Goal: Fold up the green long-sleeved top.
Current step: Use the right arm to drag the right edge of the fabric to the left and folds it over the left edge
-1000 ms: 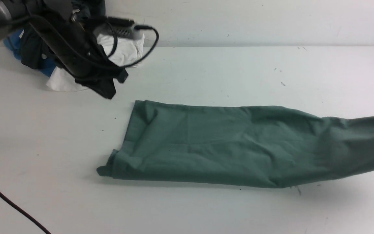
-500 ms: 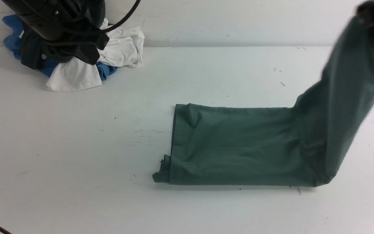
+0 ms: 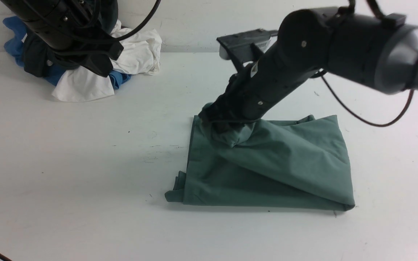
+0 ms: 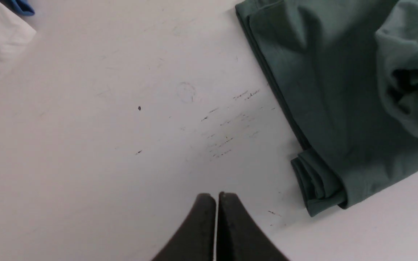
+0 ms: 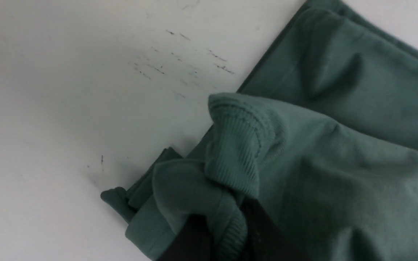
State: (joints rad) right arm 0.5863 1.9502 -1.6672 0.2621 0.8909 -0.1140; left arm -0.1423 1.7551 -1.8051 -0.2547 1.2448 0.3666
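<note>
Clamped on a bunched ribbed edge of the green long-sleeved top (image 3: 267,166), the right gripper (image 5: 227,226) holds that cloth low over the top's left end. Most of the garment lies doubled over near the middle of the worktop (image 3: 67,174), toward its right side, with stacked layers showing at the near left corner of the fold. Farther back, the left gripper (image 4: 216,197) hangs above bare worktop with its fingers pressed together, holding nothing. At the far left corner sits a heap of clothes (image 3: 136,54), white, blue and dark.

Bright, even overhead light; soft shadows, mild blur, no glare.
</note>
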